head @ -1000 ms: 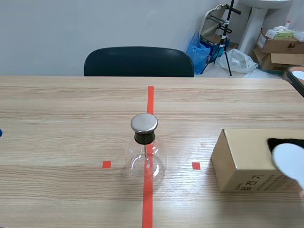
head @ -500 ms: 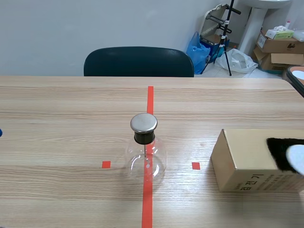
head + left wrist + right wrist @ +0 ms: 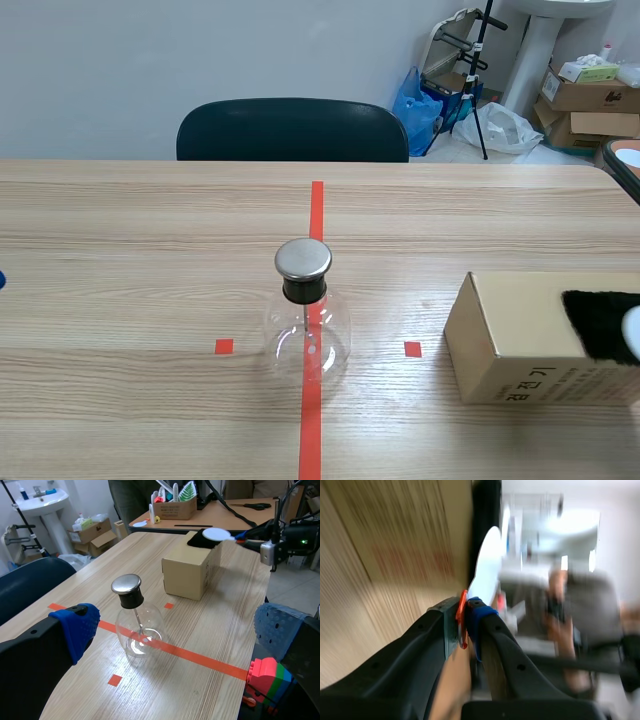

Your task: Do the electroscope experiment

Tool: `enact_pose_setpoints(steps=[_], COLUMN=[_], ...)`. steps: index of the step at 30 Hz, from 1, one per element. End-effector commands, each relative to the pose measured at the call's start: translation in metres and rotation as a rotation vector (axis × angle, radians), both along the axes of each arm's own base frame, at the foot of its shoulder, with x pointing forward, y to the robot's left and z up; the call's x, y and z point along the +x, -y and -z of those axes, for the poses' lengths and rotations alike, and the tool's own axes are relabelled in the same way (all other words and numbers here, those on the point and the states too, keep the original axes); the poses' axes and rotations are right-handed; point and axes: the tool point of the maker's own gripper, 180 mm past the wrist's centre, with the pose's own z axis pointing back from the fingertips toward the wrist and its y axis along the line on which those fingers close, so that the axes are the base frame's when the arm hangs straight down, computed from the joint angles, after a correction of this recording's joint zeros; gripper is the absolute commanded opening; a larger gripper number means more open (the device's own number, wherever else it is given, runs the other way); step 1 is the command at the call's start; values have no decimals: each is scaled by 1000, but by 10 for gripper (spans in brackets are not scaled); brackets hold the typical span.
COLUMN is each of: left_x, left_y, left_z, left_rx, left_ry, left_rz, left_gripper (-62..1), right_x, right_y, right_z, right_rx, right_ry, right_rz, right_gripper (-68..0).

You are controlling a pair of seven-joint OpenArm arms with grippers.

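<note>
My left gripper (image 3: 177,626) hung with its fingers wide apart and nothing between them. The electroscope (image 3: 136,625) stood on the counter (image 3: 150,260) just ahead of it, well apart from my right gripper (image 3: 466,625). It was a round clear flask with a black stopper and a flat metal cap (image 3: 303,258).

The right gripper was clamped on the thin orange and blue handle of a white disc paddle (image 3: 216,533). The disc reached out ahead of the fingers, over the black cloth (image 3: 598,322) on top of the cardboard box (image 3: 510,340). I could not tell whether disc and cloth were touching.

I judged the flask to be thin glass, so light, fragile, smooth on the belly and easy to tip. I would not have taken hold of it at all. If it needed steadying, the stopper neck looked the safest place. The paddle seemed light and stiff. I judged the handle the right place to grip, since touching the disc would likely bleed off any charge. Only the disc should meet the cap, and gently.
</note>
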Motion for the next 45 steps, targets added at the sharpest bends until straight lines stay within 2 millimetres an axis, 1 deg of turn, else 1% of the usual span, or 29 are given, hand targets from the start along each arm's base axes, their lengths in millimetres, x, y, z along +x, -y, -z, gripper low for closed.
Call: enact_pose_setpoints(steps=[1,2,3,4,5,7,8,9,12,13,14,16,17,18,21,22,23,26,27,28,30,31,32,35,45], left_x=[1,1,1,1,1,1,1,1,1,1,1,2,2,2,2,2,2,2,2,2,2,2,2,2,2], left_y=[0,0,0,0,0,0,0,0,0,0,0,0,0,0,0,0,0,0,0,0,0,0,0,0,-1], left_z=[-6,-7,-6,-6,-6,-6,-6,-6,-7,-7,-6,-7,-7,-7,-6,-7,-6,-5,-5,-5,-5,-5,-5,-4,-3], left_rx=[-21,-22,-22,-22,-22,-21,-21,-21,-22,-22,-21,-21,-21,-21,-21,-21,-21,-14,-14,-14,-15,-15,-14,-8,-2], left_ry=[16,16,16,16,16,16,16,16,16,16,16,17,17,17,17,17,16,13,13,13,13,13,13,10,6], left_rz=[-6,-6,-6,-6,-6,-6,-6,-6,-6,-6,-6,-6,-5,-5,-6,-6,-6,-6,-7,-7,-7,-7,-7,-8,-9], left_gripper=[14,14,14,14,14,14,14,14,14,14,14,14,14,14,14,14,14,14,14,14,14,14,14,14,14], right_x=[-1,-1,-3,-4,-3,-3,-3,-3,-3,-3,-2,-1,-2,-2,-1,-1,0,2,2,2,4,4,3,3,3], right_y=[-17,-31,-41,-43,-36,-10,-4,-6,-39,-42,-35,-8,1,-1,-34,-38,-34,5,7,2,-13,-17,-17,-8,-12], right_z=[-9,-8,-8,-8,-9,-9,-9,-9,-7,-8,-9,-11,-11,-10,-7,-7,-8,-11,-10,-10,-10,-10,-10,-10,-8], right_rx=[-48,-36,-28,-25,-25,-41,-48,-52,-32,-30,-28,-41,-55,-61,-29,-25,-28,-59,-65,-65,-55,-52,-52,-62,-81], right_ry=[27,27,25,26,30,29,27,23,22,24,30,37,33,28,17,19,28,38,33,32,34,33,32,29,21], right_rz=[-132,-211,-267,-278,-239,-96,-61,-75,-254,-270,-234,-84,-42,-54,-232,-252,-226,-17,-5,-34,-118,-138,-141,-97,-123], right_gripper=[-665,-665,-665,-665,-665,-665,-665,-665,-665,-665,-665,-665,-665,-665,-665,-665,-665,-665,-665,-665,-665,-665,-665,-665,-664])
